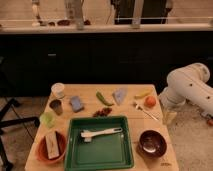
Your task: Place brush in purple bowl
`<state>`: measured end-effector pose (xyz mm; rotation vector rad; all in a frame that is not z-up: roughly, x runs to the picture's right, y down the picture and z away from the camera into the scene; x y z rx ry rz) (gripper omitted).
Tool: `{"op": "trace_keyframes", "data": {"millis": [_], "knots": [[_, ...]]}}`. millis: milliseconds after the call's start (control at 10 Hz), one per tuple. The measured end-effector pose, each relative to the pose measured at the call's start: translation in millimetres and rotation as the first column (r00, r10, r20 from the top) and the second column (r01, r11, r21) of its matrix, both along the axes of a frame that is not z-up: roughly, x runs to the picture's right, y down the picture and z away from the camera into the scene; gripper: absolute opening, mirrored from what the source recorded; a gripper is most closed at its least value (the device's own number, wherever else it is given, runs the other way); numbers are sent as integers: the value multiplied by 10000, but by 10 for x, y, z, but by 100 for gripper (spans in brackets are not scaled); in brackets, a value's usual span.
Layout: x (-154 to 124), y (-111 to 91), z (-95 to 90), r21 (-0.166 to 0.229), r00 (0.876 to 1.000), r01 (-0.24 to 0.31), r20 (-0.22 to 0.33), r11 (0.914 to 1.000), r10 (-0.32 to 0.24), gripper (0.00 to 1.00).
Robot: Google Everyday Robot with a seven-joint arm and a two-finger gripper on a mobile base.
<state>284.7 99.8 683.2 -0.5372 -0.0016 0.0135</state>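
Here your brush (101, 133) lies flat in the green tray (75, 152), across its back half. The bristle head points left and the handle runs right, angled slightly toward the back of the table (136, 125). The purple bowl (152, 142) sits just right of the tray at the table's front right corner, apart from the brush. The gripper (169, 116) hangs beside the table's right edge, behind the bowl and well to the right of the brush's handle end, touching neither. You cannot tell whether it is wide or narrow. Behind the tray you have a long green vegetable (103, 98), a blue sponge (76, 103), an orange fruit (150, 101) and a thin pale utensil (142, 109). An orange-red bowl (42, 150) stands at the front left, a pale block inside it
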Motion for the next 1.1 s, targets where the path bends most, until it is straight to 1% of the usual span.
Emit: {"op": "trace_keyframes", "data": {"millis": [100,200,300,400,500,600,700,800,1000,1100], "knots": [[-122,-133,69,132,9985,327,444,9994,-332,80],[-238,-204,117,172,9947,553,853,9983,-566,80],[-326,-250,178,55,9849,1009,1411,9949,-1006,80],[-388,-266,239,-62,9711,1414,1950,9899,-1375,80],[-475,-251,340,-306,9597,1684,2332,9852,-1568,80],[-533,-221,412,-463,9567,1728,2455,9839,-1565,80],[-614,-154,492,-640,9542,1760,2565,9823,-1542,80],[-677,-23,562,-836,9543,1767,2587,9807,-1499,80],[-793,225,667,-1008,9548,1827,2554,9780,-1521,80],[-895,372,709,-1183,9507,2026,2618,9721,-1663,80]]}}
